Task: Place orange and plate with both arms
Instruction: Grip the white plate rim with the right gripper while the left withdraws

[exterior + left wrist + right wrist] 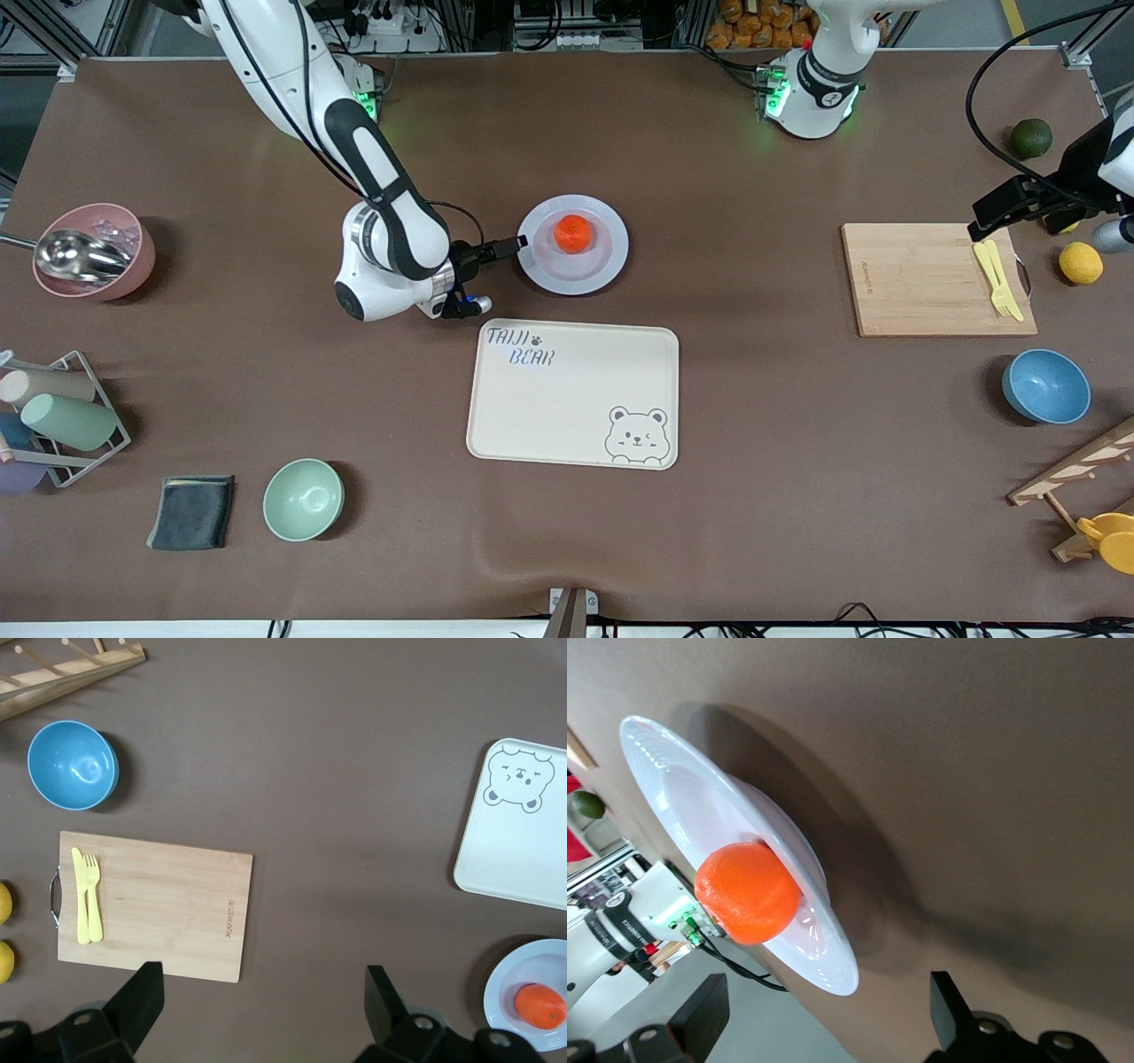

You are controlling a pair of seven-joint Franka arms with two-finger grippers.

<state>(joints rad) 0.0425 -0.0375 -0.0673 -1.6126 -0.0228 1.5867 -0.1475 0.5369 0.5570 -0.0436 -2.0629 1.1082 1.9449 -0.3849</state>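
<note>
The orange (574, 232) sits in the middle of the pale plate (595, 270), which rests on the table just farther from the front camera than the bear tray (576, 416). My right gripper (496, 275) lies low and sideways beside the plate's rim on the right arm's side, open, holding nothing. In the right wrist view the plate (673, 771) and orange (749, 893) lie just ahead of the open right gripper (828, 1010). My left gripper (985, 220) hangs open over the cutting board's corner. Between the open fingers of the left gripper (264, 1001) only table shows.
A wooden cutting board (921, 283) carries a yellow fork and knife (997, 276). Lemons (1081, 262), a dark green fruit (1031, 137) and a blue bowl (1045, 385) lie toward the left arm's end. A pink bowl (133, 266), cup rack (62, 416), cloth (192, 512) and green bowl (303, 499) lie toward the right arm's end.
</note>
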